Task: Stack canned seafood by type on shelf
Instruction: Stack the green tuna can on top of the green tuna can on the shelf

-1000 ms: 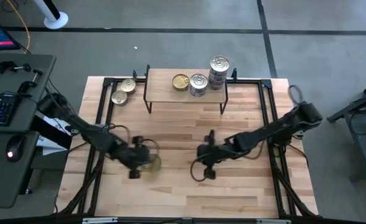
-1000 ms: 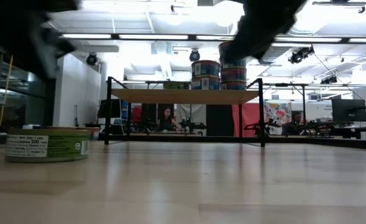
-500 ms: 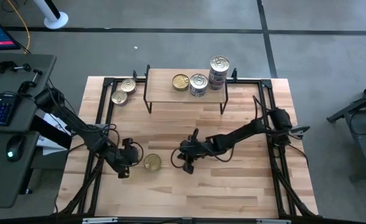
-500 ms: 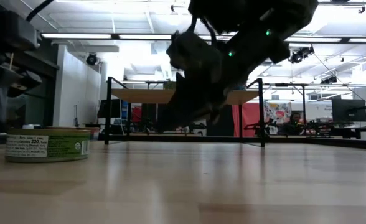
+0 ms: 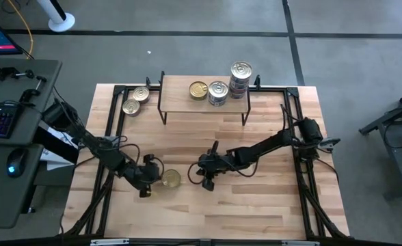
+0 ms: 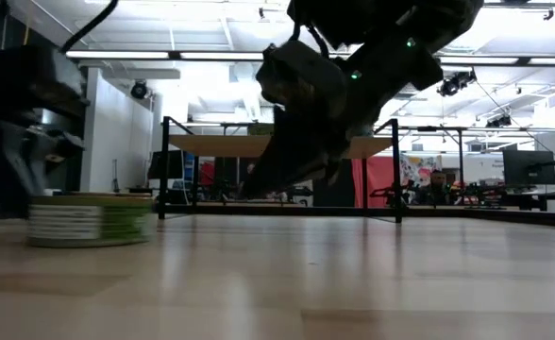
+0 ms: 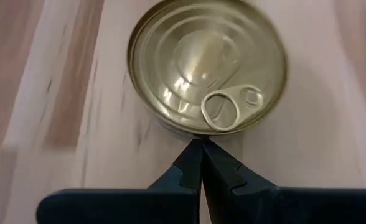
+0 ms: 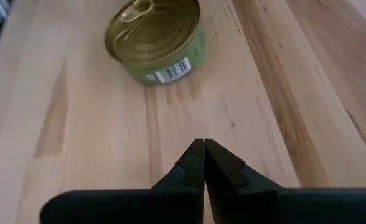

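Observation:
A flat gold-lidded tin [image 5: 169, 179] with a green side label stands on its base on the plank table; it also shows as the tin [image 6: 91, 219] in the low view. My left gripper [image 5: 158, 180] is shut, its tips against the tin's left side. My right gripper [image 5: 199, 175] is shut and hangs just right of the tin, pointing at the tin [image 8: 155, 40] with bare wood between them. The shelf [image 5: 187, 102] stands at the far edge and carries a gold tin [image 5: 198, 89] and two stacks of tins [image 5: 240, 76]. My left gripper [image 7: 201, 146] touches the tin's side wall [image 7: 192, 132] on its left side, below the pull-tab, with the tips of its shut fingers. The fingers come low from the table's left, slanting down. The tin stands flat on the table.
Two more tins [image 5: 141, 93] [image 5: 130, 106] lie on the table left of the shelf. Black frame rails [image 5: 112, 123] run along the table's left and right sides. Open wood lies between the shelf and the arms and toward the near edge.
My left gripper drew back to the left off the tin, then came right again against its side; the tin has slid a little to the right. My right gripper travelled left toward the tin and has stayed there for the last half second.

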